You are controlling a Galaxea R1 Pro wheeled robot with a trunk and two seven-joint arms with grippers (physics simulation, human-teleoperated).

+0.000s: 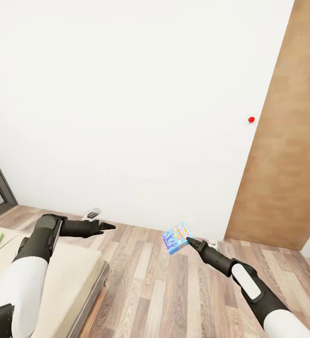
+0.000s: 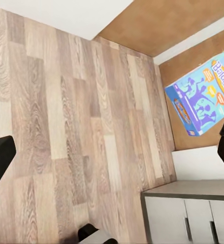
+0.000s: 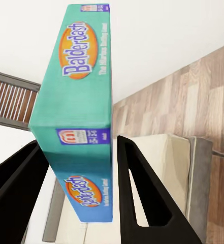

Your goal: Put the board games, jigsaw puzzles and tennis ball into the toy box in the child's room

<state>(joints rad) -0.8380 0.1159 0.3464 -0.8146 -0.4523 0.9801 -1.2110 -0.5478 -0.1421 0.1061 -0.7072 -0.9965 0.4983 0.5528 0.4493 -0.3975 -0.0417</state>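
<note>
Here the right end effector (image 1: 188, 240) clamps a board game (image 1: 177, 237) — blue lid, teal "Balderdash" edges; the left end effector (image 1: 109, 226) looks parted.

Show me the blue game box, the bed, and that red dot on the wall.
blue game box (image 1: 177, 238), head view, printed lid.
bed (image 1: 68, 270), head view, cream mattress top.
red dot (image 1: 251, 119), head view, its centre.
</note>
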